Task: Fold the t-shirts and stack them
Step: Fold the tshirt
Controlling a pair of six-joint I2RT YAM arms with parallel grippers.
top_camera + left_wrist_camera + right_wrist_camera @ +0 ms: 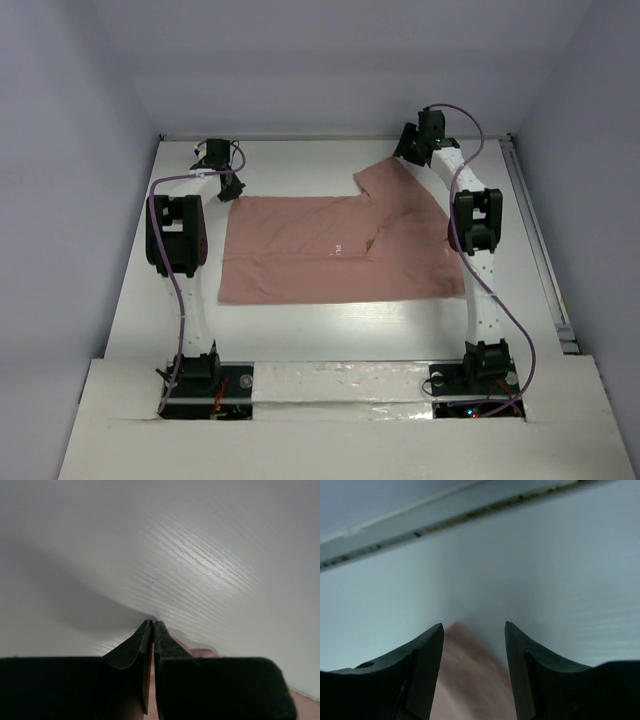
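The salmon-pink t-shirt (320,250) lies flat on the white table (330,330), with one part sticking out toward the far right. A small white graphic (371,242) shows near its middle. My left gripper (228,187) is at the shirt's far left corner, its tips (153,622) down on the table. It is shut, and pink cloth (205,653) shows in the slit and beside it. My right gripper (407,148) is at the shirt's far right corner. It is open (474,625), with a blurred tip of the cloth (465,680) between the jaws.
White walls enclose the table at the back and on both sides. A metal rail (540,240) runs along the right edge. The base of the back wall (445,517) is close ahead of my right gripper. Both arm bases stand at the near edge.
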